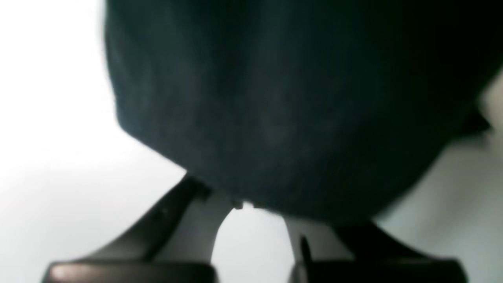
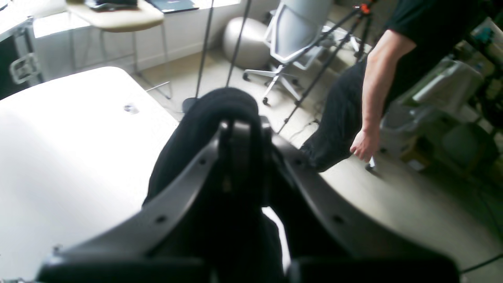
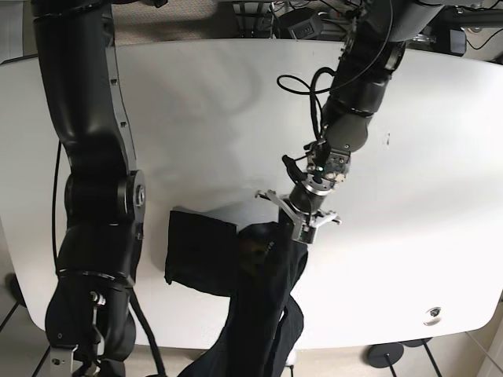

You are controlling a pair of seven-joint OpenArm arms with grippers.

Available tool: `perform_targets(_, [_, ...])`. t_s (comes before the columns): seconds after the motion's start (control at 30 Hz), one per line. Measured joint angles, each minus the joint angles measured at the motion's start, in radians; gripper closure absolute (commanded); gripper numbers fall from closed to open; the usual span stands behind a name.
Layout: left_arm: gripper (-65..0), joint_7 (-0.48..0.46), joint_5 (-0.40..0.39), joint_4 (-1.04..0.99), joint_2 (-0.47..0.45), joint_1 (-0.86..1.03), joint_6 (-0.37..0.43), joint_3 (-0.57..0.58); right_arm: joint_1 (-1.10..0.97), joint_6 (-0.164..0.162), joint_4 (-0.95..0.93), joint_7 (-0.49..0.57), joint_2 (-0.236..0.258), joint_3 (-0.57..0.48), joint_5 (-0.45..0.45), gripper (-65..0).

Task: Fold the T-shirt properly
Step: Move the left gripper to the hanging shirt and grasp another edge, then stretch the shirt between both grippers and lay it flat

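Note:
The black T-shirt [image 3: 196, 253] lies partly flat on the white table [image 3: 196, 118], and a bunched length of it runs off the near edge. In the base view my left gripper [image 3: 305, 228] pinches the cloth's upper right part just above the table. The left wrist view is filled by the dark T-shirt [image 1: 275, 98], which covers the tips of my left gripper [image 1: 243, 204]. In the right wrist view my right gripper [image 2: 235, 129] is shut, with the T-shirt [image 2: 188, 137] draped over its tips. My right gripper is out of the base view.
A person [image 2: 393, 59] in black stands beyond the table. Beyond the table stand an office chair [image 2: 294, 35], a tripod [image 2: 334, 43] and a grey ball [image 2: 243, 43]. A round grommet [image 3: 431, 312] sits in the tabletop near the right front corner.

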Motion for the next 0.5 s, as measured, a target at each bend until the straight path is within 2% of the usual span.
perform_targets(0.1, [0.0, 0.098, 0.0, 0.136, -0.027, -0.008, -0.003, -0.058, 0.002, 0.001, -0.016, 0.053, 0.051, -0.005, 0.003, -2.1])
perform_targets(0.23, [0.0, 0.226, 0.002, 0.228, -0.048, -0.117, -0.103, -0.182, -0.003, -0.002, -0.192, 0.166, 0.148, -0.006, 0.006, -2.1])
perform_targets(0.37, [0.0, 0.268, 0.005, 0.187, -0.05, -0.288, -0.137, -0.263, -0.005, -0.002, -0.326, 0.243, 0.222, -0.006, -0.003, -2.1])
perform_targets(0.5, [0.0, 0.298, 0.008, 0.092, -0.05, -0.471, -0.152, -0.266, -0.006, 0.002, -0.401, 0.269, 0.261, -0.006, -0.003, -2.1])
